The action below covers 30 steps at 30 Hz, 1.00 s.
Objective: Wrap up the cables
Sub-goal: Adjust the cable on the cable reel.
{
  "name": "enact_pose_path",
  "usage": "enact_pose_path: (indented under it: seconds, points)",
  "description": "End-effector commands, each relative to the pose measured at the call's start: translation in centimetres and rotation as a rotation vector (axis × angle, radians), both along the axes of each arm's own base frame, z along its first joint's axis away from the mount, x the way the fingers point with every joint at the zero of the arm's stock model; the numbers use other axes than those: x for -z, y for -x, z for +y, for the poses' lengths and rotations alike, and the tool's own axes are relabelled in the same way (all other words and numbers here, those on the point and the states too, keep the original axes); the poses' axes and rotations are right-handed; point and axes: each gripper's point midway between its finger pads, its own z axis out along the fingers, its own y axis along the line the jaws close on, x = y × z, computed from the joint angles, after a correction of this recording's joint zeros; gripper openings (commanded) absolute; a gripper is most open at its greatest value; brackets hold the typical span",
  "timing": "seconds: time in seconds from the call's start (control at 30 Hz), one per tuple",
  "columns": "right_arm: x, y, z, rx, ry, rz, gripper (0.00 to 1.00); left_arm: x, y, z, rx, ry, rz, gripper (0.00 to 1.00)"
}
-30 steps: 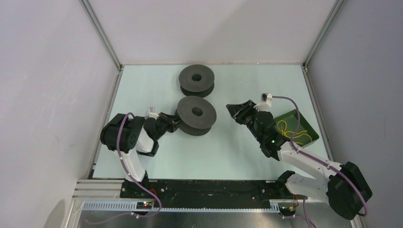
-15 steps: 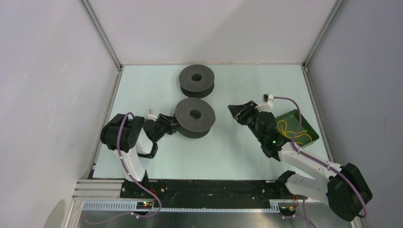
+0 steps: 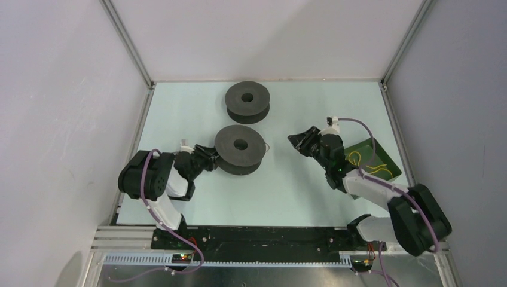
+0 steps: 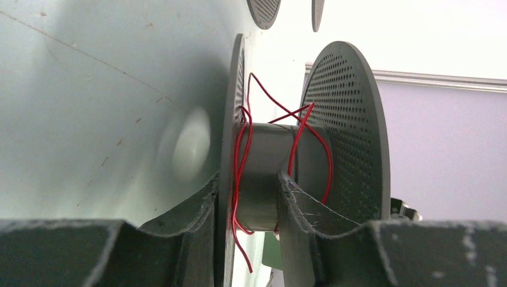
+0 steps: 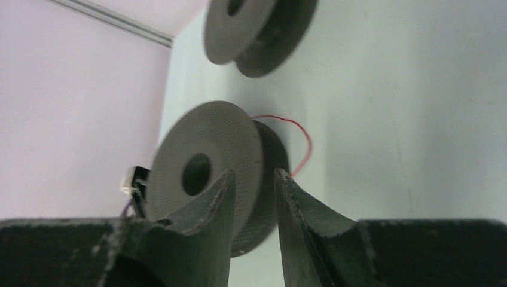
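Finds the near spool point(image 3: 239, 149) a little further left and nearer the arms than a second ago, with more room between it and the right fingers point(image 5: 218, 215). Shows the left arm drawn back toward the left wall and the right arm's shoulder swung in from the lower right corner, while its fingers sit at about the same spot.

Sees the left fingers point(image 4: 197, 209) spread and straddling the spool's lower flange. Puts one on the worktop point(image 3: 287, 191) side of it and the other between the flanges beside the hub, with a gap showing, so no pinch. Sees the right fingers slightly parted and empty, pointing at the near spool.

Places the red cable point(image 4: 242, 149) in loose, crossing turns round that spool's hub, one loop bulging out toward the right arm. Places the yellow cable point(image 3: 357, 160) coiled in the green tray point(image 3: 388, 158) at the right edge, beside the right wrist.

Leaves bare worktop between the near spool and the right fingers and along the near edge. Puts the far spool point(image 3: 247, 101) just behind the near one, apart from it.
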Motion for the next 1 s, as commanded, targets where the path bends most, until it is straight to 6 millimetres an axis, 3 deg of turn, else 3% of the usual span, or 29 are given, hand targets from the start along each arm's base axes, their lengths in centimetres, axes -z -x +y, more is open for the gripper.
enact_pose_path:
  seconds: [0.0,0.1,0.2,0.27,0.3,0.47,0.83,0.97]
  points:
    - [2.4,-0.7,1.4,-0.097,-0.012,0.04,0.34,-0.1,0.6,-0.1,0.022,-0.004,-0.013,0.38]
    - [5.0,-1.3,2.1,-0.114,-0.007,0.109,0.33,0.3,1.0,0.3,0.006,-0.018,-0.003,0.39]
    - [5.8,-2.2,3.1,-0.134,-0.002,0.137,0.33,0.6,1.3,0.5,0.001,-0.021,0.011,0.4]
    - [7.7,-2.8,3.9,-0.155,0.012,0.184,0.33,1.1,1.4,0.5,-0.001,-0.019,0.032,0.4]
    - [7.4,-3.3,4.3,-0.162,0.01,0.182,0.33,1.2,1.5,0.5,-0.001,-0.017,0.037,0.4]
    - [10.8,-4.5,5.9,-0.203,0.051,0.261,0.32,1.5,1.6,0.4,0.007,-0.02,0.045,0.4]
    - [14.4,-5.6,9.4,-0.243,0.095,0.364,0.32,1.6,1.7,0.5,0.013,-0.031,0.043,0.41]
    - [15.1,-5.2,9.5,-0.217,0.121,0.397,0.32,1.7,1.8,0.4,0.016,-0.033,0.044,0.41]
